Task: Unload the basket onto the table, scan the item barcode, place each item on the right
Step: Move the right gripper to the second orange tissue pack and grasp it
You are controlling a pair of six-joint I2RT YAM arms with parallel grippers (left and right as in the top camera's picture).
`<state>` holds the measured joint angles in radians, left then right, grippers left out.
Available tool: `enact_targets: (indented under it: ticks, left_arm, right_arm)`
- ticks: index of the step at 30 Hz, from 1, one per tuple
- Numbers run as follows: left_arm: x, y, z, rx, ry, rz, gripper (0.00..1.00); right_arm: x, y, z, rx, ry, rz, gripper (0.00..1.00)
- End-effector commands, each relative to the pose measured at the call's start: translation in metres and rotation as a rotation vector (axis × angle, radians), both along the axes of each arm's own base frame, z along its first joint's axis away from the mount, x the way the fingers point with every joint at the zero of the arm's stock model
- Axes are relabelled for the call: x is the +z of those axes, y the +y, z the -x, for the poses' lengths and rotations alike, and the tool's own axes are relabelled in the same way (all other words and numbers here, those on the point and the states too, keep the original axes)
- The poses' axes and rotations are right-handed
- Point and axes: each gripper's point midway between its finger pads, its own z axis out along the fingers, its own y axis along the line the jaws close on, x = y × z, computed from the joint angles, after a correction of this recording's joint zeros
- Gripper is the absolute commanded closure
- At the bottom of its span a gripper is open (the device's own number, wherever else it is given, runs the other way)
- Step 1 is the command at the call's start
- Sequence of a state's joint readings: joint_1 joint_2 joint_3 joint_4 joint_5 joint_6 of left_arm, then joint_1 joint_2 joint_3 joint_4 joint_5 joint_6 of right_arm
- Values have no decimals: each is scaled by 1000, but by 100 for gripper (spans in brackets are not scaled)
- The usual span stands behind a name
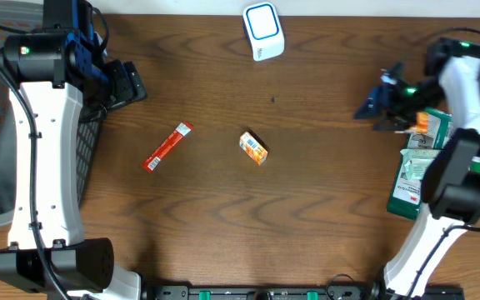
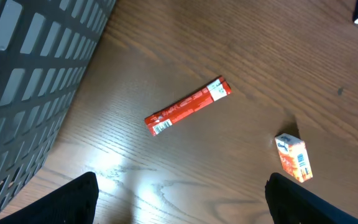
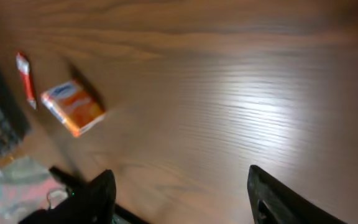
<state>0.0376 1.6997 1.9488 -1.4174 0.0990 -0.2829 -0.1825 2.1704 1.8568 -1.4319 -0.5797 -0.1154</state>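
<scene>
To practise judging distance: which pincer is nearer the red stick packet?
Left. The left pincer is just up-left of the red stick packet; the right pincer is far across the table, past the orange box.

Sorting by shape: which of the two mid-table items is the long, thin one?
The red stick. It is a slim, flat strip, while the orange box to its right is short and blocky.

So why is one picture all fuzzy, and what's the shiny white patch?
Right wrist view: smeared all over, so the orange box looks soft; bright glare streaks the table. Left wrist view: sharp, with a glare patch below the red stick. Overhead: crisp except for the blurred right arm, evenly lit.
</scene>
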Motion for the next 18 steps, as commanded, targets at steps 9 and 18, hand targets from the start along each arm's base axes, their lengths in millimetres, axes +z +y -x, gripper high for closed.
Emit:
enact_targets:
  ticks: [9, 18]
  left_arm:
    - [1, 0, 3, -11, 1, -6, 14]
    - [1, 0, 3, -11, 1, -6, 14]
  right_arm:
    - [-10, 185, 11, 521, -229, 44, 32]
    - [-31, 234, 38, 726, -331, 467, 34]
